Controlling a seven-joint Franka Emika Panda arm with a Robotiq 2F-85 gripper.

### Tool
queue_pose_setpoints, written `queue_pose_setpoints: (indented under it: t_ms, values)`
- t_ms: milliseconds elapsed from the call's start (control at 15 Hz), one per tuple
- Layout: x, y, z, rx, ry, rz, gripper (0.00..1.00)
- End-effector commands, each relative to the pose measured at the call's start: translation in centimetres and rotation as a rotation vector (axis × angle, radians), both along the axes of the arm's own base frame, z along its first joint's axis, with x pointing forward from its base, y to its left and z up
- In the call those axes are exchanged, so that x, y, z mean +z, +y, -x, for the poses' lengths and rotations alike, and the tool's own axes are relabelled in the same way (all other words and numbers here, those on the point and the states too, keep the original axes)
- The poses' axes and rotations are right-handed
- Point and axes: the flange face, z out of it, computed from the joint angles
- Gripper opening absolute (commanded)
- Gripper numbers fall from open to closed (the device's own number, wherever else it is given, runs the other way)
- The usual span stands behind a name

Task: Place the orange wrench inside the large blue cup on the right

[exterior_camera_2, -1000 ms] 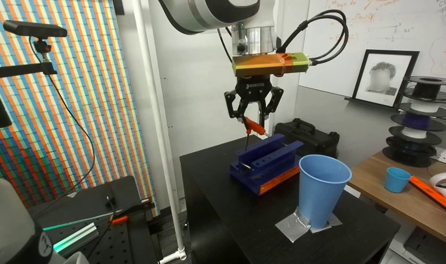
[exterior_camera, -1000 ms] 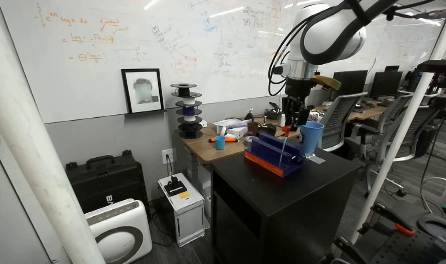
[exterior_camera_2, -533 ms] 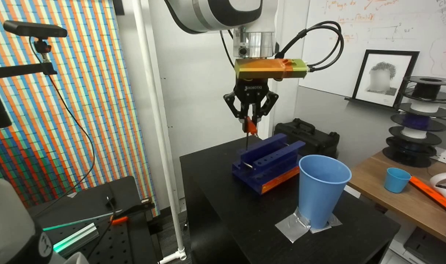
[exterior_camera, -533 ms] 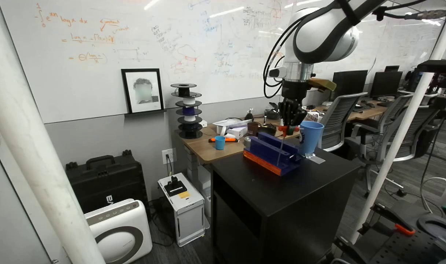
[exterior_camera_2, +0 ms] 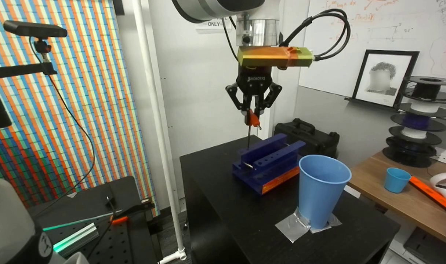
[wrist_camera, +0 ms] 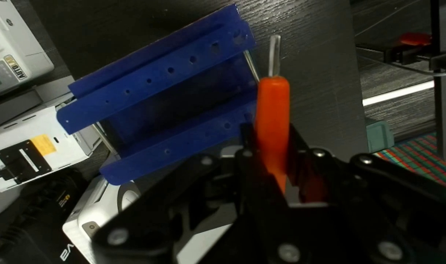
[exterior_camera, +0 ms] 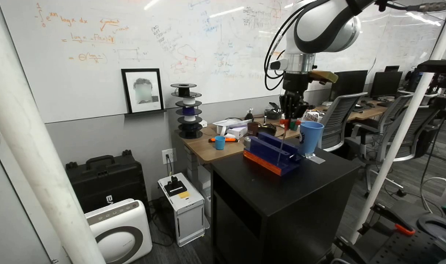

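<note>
Hiding part of the orange T-handle wrench (wrist_camera: 273,117) in the wrist view, the gripper (exterior_camera_2: 253,116) is clamped on it; its shaft (exterior_camera_2: 249,136) hangs below, the tip lost behind the blue tray (exterior_camera_2: 281,157) in an exterior view; gripper and wrench sit slightly higher than before; the large blue cup (exterior_camera_2: 322,198) stands apart, upright on the bench (exterior_camera_2: 223,187).

Bright glare on the whiteboard (exterior_camera: 197,51)

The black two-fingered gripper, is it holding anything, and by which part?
Yes: the black two-fingered gripper holds the orange-handled wrench with a thin metal shaft, clamped by its orange handle between the fingers; the shaft points down.
</note>
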Motion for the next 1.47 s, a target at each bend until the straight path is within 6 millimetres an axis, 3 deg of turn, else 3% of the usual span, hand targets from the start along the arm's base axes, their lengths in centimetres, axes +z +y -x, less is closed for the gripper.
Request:
queue_pose_setpoints:
  t_ms: [0,400,733,1000,1400]
  values:
    - [3.8,0.2,0.2,0.001,-0.027,0.006,0.14]
    - [11.2,-0.5,2.0,-0.123,-0.125,0.07,0.14]
    - [16.5,-4.1,3.6,-0.338,-0.201,0.098,0.14]
    - [17.1,-8.4,4.3,-0.571,-0.228,0.11,0.14]
    - [14.8,-12.0,2.9,-0.806,-0.191,0.107,0.14]
